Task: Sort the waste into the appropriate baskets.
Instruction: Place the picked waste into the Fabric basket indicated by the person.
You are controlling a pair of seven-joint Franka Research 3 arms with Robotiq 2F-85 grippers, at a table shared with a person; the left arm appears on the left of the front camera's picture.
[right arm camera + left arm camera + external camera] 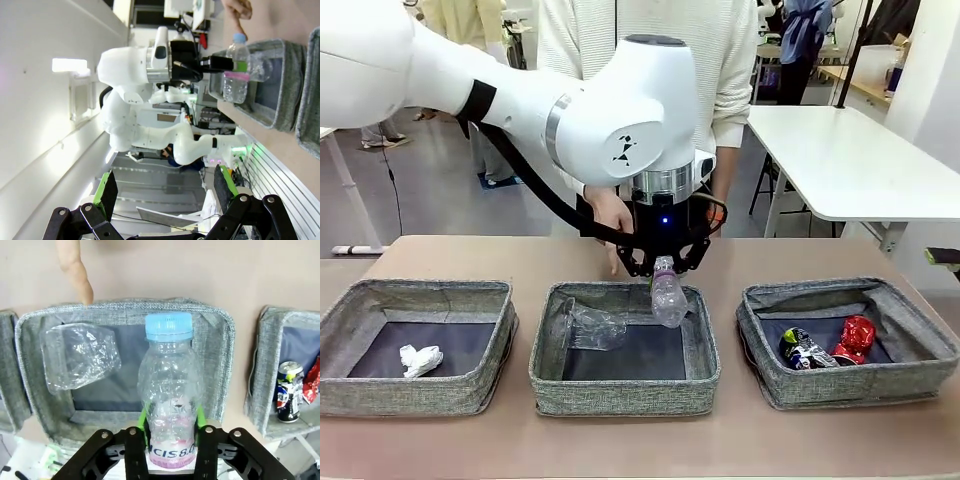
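My left gripper (665,262) hangs over the middle basket (620,385), shut on the clear bottle (668,295). In the left wrist view the green pads (200,417) press the pink-labelled end of the bottle (170,390), and its blue cap points away toward the basket (215,340). Crumpled clear plastic (588,325) lies in that basket's left part. A white paper wad (420,358) sits in the left basket (410,395). The right basket (850,385) holds a crushed red can (855,338) and a dark printed can (805,348). My right gripper (165,187) is open with nothing between its fingers, looking sideways at the left arm.
A person stands at the far side of the table with a hand (610,215) just behind my left gripper; a finger (75,270) points down near the middle basket's far rim. A white table (860,160) stands at the back right.
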